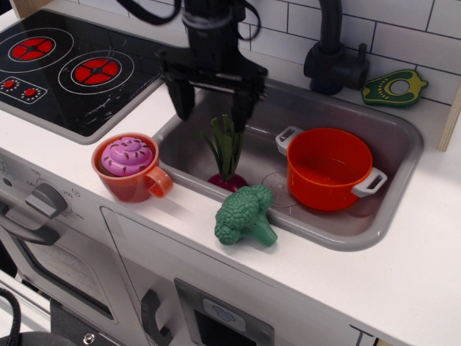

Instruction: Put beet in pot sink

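Gripper (212, 102) w/ jaws spread, over left end of sink (403, 133), just above beet (227, 155) leaves, not touching. Beet upright in sink by front-left wall. Pot (328, 167) in sink, right of beet, apart. Broccoli (245, 214) on sink's front rim, near beet bulb.
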Action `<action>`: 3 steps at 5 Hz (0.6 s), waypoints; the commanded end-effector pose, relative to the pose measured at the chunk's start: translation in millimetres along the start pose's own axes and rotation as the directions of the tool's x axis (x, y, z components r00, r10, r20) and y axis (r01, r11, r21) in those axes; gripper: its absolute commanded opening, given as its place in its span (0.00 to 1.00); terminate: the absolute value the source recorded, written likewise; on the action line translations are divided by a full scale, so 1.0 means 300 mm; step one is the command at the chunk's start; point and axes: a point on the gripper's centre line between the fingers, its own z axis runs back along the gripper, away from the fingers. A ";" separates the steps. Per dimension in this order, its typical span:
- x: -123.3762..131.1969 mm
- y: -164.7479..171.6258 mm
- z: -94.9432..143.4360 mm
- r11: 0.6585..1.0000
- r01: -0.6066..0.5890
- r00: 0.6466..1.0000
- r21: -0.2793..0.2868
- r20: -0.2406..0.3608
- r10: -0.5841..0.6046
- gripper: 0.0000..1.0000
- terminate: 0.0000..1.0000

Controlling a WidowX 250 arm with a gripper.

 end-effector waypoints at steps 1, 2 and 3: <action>0.017 -0.019 -0.053 1.000 0.008 0.999 -0.015 0.053 -0.007 1.00 0.00; 0.024 -0.029 -0.063 0.999 -0.033 0.999 -0.002 0.020 0.033 0.00 0.00; 0.034 -0.027 -0.076 0.997 -0.059 0.998 0.047 0.015 0.058 0.00 0.00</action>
